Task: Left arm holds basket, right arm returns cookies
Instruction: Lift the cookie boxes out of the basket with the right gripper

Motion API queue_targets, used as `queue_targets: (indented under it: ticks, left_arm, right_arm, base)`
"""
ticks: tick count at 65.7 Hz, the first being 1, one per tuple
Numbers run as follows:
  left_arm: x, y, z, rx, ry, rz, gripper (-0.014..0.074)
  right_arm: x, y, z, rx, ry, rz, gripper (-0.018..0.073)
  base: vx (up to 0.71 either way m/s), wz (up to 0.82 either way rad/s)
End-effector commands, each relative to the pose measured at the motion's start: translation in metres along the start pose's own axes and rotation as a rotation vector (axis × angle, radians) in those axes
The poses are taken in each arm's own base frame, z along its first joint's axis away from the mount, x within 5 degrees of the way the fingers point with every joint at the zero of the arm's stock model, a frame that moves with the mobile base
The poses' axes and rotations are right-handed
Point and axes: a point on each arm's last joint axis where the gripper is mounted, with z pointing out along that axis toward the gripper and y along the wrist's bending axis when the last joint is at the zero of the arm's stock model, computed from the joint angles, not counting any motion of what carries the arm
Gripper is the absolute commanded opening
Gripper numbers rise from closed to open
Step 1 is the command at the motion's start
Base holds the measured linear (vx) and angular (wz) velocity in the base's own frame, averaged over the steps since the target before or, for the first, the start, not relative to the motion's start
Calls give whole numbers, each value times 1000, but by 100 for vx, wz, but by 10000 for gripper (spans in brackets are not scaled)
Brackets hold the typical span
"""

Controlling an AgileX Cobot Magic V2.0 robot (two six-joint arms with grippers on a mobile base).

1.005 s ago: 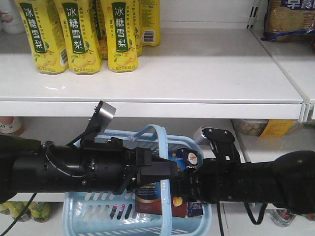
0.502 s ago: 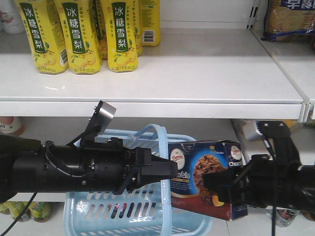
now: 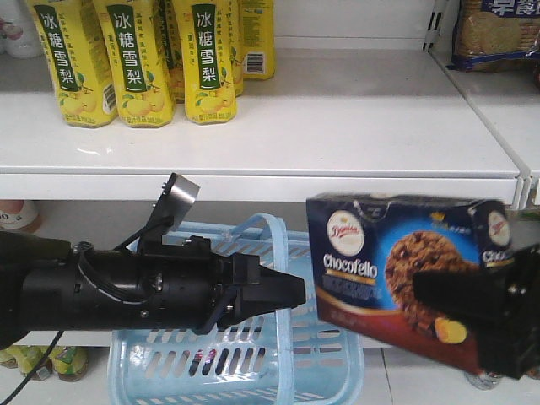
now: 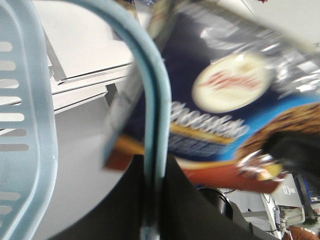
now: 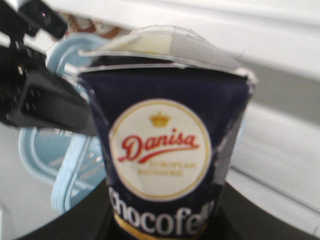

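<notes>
Right gripper jaws clamped on the cookies, box held up in the air, tilted, right of and above the basket, below the white shelf. Left gripper jaws closed on the basket's arched handle. Yellow drink bottles stand on the shelf, upper left.
</notes>
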Motion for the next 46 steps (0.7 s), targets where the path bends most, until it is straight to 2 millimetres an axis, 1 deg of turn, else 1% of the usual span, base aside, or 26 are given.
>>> queue_targets:
  ticks: [1,4,9,11,16,22,28,35,46]
  left_arm:
    - [-7,-27,-8,123,-48,-7,-3]
    - [-7,-27,-8,123,-48,-7,-3]
    - [-7,-27,-8,123,-48,-7,-3]
    - [-7,-27,-8,124,-49,-8,-3]
    - [-7,-27,-8,123,-48,-7,-3]
    - [-7,-27,-8,123,-48,-7,-3]
    - [-7,-27,-8,123,-48,-7,-3]
    - [-7,-27,-8,123,-48,-7,-3]
    - [-7,-27,-8,123,-48,-7,-3]
  right_arm:
    - [-37,8,-27,61,-180,-16,110]
    - [-51,10,-35,82,-240,-38,111]
    - [-70,11,-41,112,-325,-60,111]
    - [-78,9,-41,129,-350,-69,111]
    - [-96,1,-34,169,-390,-80,112]
    - [-112,-14,-15,227,-398,-93,112]
    - [-125,-34,9,295,-427,-91,112]
    - [-134,-51,29,347,-481,-82,113]
    - [-141,-69,53,405,-525,-91,122]
  base:
    - [0,0]
    - [0,0]
    - [0,0]
    - [0,0]
    - [0,0]
    - [0,0]
    - [0,0]
    - [0,0]
    - [0,0]
